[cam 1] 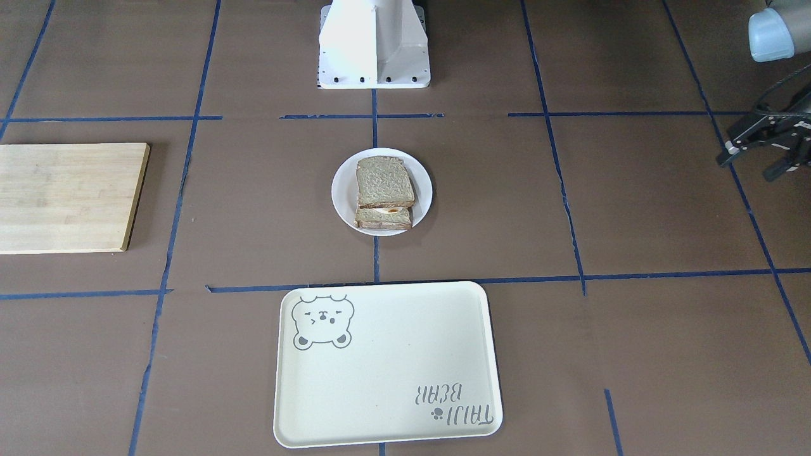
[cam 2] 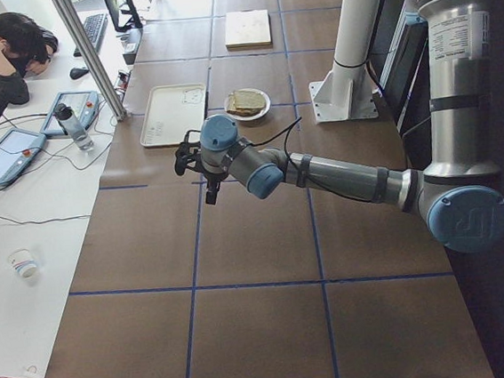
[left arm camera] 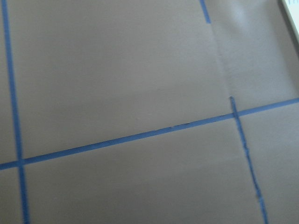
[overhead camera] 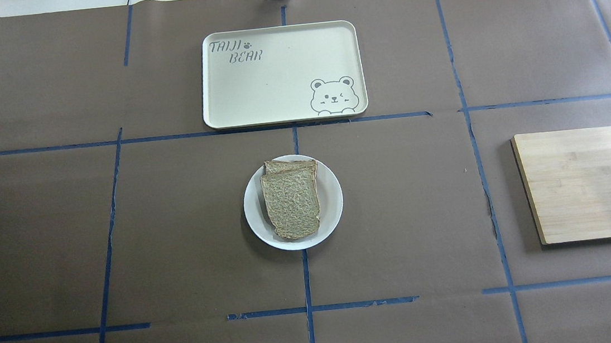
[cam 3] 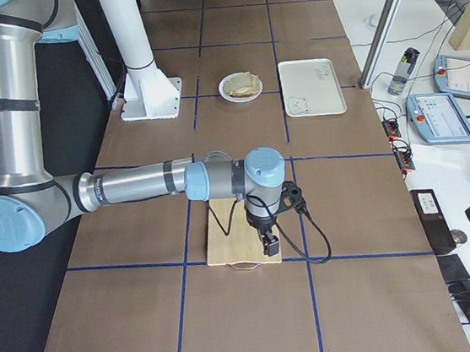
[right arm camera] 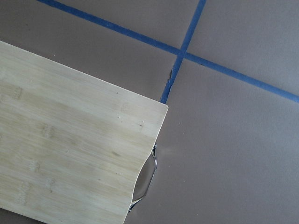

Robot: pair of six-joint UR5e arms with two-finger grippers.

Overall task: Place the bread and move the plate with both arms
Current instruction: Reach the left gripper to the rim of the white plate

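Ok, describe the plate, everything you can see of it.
The plate is small, round and plain white, with a low rim; it looks smooth, perhaps ceramic. It sits flat mid-table on the brown paper, over a blue tape line, apart from the tray. The bread lies on it atop a lower slice, with yellowish filling between them. Nothing else touches it.

Bread [overhead camera: 292, 203]: one brownish-grey wholemeal slice with a darker crust, lying flat atop a second slice [cam 1: 382, 219] (a yellow filling is peeking out between them). Plate [overhead camera: 332, 198]: small, round and white, sitting mid-table [overhead camera: 177, 234] and carrying both slices. Left arm [cam 2: 340, 176] and right arm [cam 3: 134, 186]: silver with blue caps, reaching outward, well apart from the plate.
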